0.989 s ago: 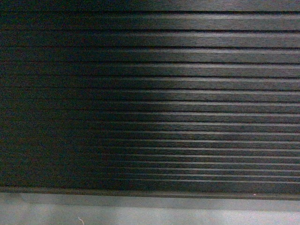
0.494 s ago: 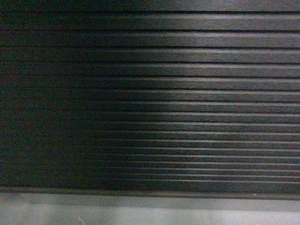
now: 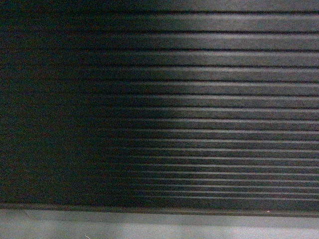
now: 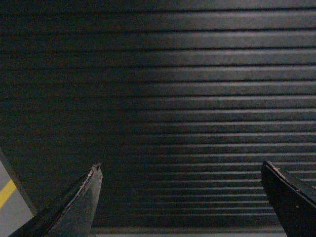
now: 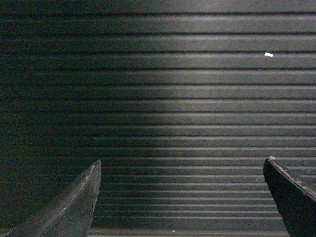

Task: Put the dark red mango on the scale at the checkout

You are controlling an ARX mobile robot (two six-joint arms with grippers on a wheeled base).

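Head view: ribbed black front of the checkout (image 3: 199, 109) fills everything, horizontal slats catching a matte sheen on the right; grey floor (image 3: 149, 226) strip below.
Left wrist view: left gripper (image 4: 182, 197) spread wide, nothing between its dark tapered fingers (image 4: 79, 207); same ribbed panel ahead, a yellow floor line (image 4: 6, 192) at the corner.
Right wrist view: right gripper (image 5: 182, 197) also wide and empty, facing the slats; tiny white speck (image 5: 268, 55) on one rib.
Mango and scale: neither in sight anywhere.
Doing it well: I'd say raise the cameras above the countertop and find the fruit before reaching.
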